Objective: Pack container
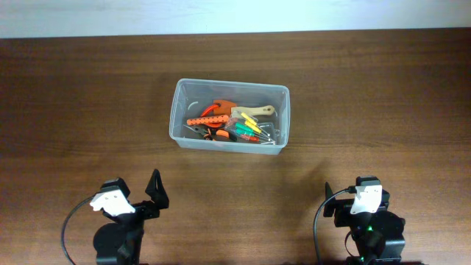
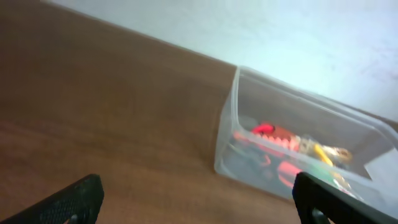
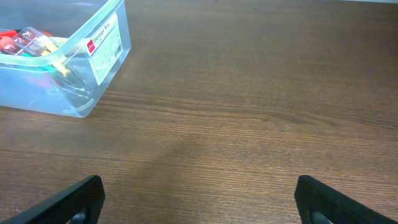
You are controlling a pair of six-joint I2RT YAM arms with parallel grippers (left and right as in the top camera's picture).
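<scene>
**Left hand** (image 2: 199, 208): released, jaws spread wide, nothing between them. It is still moving slowly at the near left edge of the desk (image 1: 383, 110), well apart from the tub, and angled towards the tub's left end.

**Right hand** (image 3: 199, 202): released, jaws wide, empty. It is parked at the near right edge, with only bare wood under it.

**Container** (image 1: 232, 83): clear tub, upright, lidless, standing mid-desk beyond both hands, long side facing them. A printed label (image 3: 102, 42) sits on its right end wall.

**Contents**, gathered along the near side and towards the right end:
- orange tool (image 1: 213, 111)
- tan-handled piece (image 1: 259, 112)
- coloured screwdrivers (image 1: 249, 129), apparently in a clear packet, though this is too small to be sure

The far-left floor of the tub lies bare.

**Status, as judged**: packing looks complete or very nearly so. Every tool in view lies inside the walls, and neither hand carries anything.

**Handling notes for the present step**:
- Keep both hands low and back so the overhead view of the tub is unobstructed.
- If a tool needs settling, come down from above into the bare far-left part rather than across the rim.
- The tub looks light and may skate on smooth wood, so avoid sideways contact with its walls.
- Steady one end with the other hand if pressing down.
- The tools lie tangled, so lifting one may drag its neighbours.
</scene>
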